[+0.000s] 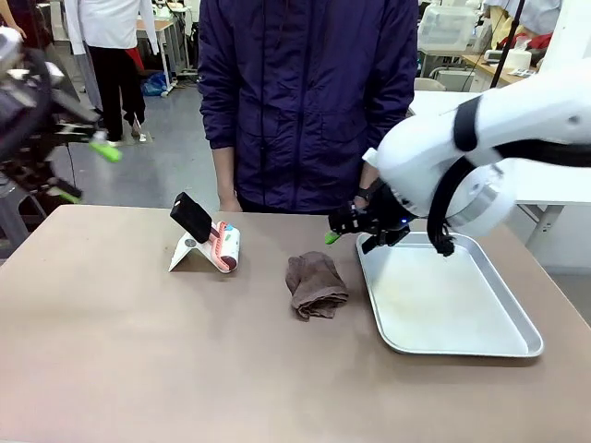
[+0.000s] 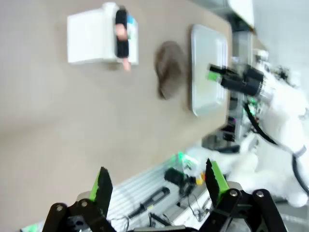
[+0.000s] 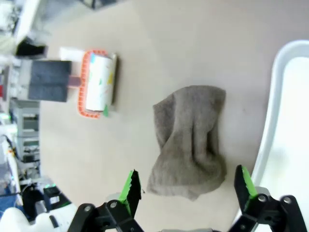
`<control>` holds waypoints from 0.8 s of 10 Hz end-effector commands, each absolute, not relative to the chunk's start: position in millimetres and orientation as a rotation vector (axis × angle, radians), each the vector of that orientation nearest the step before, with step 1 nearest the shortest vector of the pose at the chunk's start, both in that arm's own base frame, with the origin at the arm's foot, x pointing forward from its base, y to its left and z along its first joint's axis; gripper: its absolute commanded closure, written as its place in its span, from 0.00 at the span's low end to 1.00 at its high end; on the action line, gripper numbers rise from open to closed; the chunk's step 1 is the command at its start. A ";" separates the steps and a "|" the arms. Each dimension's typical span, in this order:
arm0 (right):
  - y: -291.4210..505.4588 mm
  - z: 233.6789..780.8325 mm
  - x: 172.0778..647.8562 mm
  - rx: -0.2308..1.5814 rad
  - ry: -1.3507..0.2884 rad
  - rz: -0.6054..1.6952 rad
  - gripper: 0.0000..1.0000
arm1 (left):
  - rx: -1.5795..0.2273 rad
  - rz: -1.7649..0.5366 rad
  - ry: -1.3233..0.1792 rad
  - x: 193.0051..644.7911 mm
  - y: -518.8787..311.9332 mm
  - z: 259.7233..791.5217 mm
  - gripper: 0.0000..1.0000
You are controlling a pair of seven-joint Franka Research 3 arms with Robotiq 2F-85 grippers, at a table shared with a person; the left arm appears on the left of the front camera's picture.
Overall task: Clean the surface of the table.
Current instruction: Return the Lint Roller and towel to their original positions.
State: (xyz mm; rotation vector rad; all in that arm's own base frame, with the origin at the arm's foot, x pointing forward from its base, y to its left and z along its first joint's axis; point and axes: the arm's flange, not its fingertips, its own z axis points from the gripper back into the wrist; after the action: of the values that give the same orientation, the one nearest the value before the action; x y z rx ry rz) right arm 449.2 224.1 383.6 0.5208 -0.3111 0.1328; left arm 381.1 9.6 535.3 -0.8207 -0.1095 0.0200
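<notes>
Robotics lab / workshop. Upper left of front view: person in white lab coat (image 1: 109,37) standing on grey concrete floor (image 1: 166,157). Upper right: white-topped workbench (image 1: 499,65) w/ clear plastic storage bin (image 1: 451,26) & clutter. Left edge of right wrist view: stacked grey electronic instruments (image 3: 21,128). Bottom of left wrist view: loose black hand tools (image 2: 149,200) & cables.

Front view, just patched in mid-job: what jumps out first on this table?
The right gripper hangs open above the table, at the far-left corner of the silver tray, which looks bare. A crumpled brown cloth lies just left of the tray, directly ahead of that gripper's fingers in its wrist view. Farther left sits a lint roller in a white stand, and a person stands at the far edge.
</notes>
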 end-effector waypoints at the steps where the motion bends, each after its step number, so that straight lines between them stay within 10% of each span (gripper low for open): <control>1: 166.8 379.6 400.0 0.740 -0.297 0.142 0.00 | -0.987 -0.089 -0.151 310.9 48.3 525.1 0.00; 8: 48.6 354.1 361.5 1.602 -0.449 0.226 0.00 | -1.229 -0.107 -0.339 366.5 50.6 492.5 0.00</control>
State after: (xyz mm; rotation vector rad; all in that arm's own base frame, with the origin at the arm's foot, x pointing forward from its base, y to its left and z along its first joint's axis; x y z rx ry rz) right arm 373.1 45.3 363.9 1.5594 -0.3925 0.2389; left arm 343.1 61.3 488.8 -1.2490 -0.2747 -0.1385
